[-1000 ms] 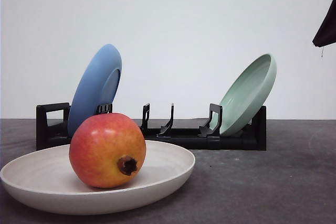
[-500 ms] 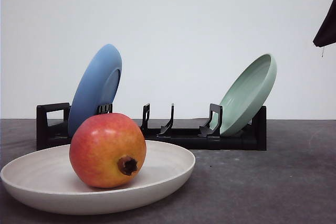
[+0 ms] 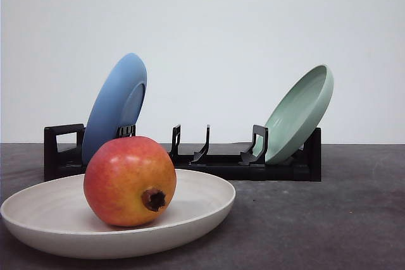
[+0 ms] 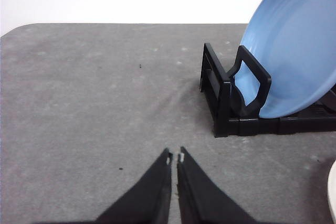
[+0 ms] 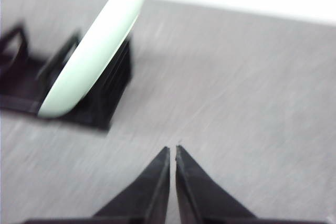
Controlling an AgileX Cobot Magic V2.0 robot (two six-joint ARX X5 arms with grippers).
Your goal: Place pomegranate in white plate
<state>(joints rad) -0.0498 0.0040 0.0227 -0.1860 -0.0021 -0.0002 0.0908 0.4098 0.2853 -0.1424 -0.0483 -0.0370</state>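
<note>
— Where is the pomegranate [image 3: 130, 181] sitting?

— It is resting inside the white plate [image 3: 202, 210], at the desk's [image 3: 329, 219] near left corner, calyx facing forward.

— And the fingers?

— The left gripper [image 4: 175, 157] and right gripper [image 5: 172, 151] are both hovering pinched together, holding nothing; the left one is looking nearer the plate.

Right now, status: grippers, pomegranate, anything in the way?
Left gripper shut, empty, over bare table. Right gripper shut, empty, near pale green plate. Pomegranate sitting in white plate. Nothing obstructing.
</note>
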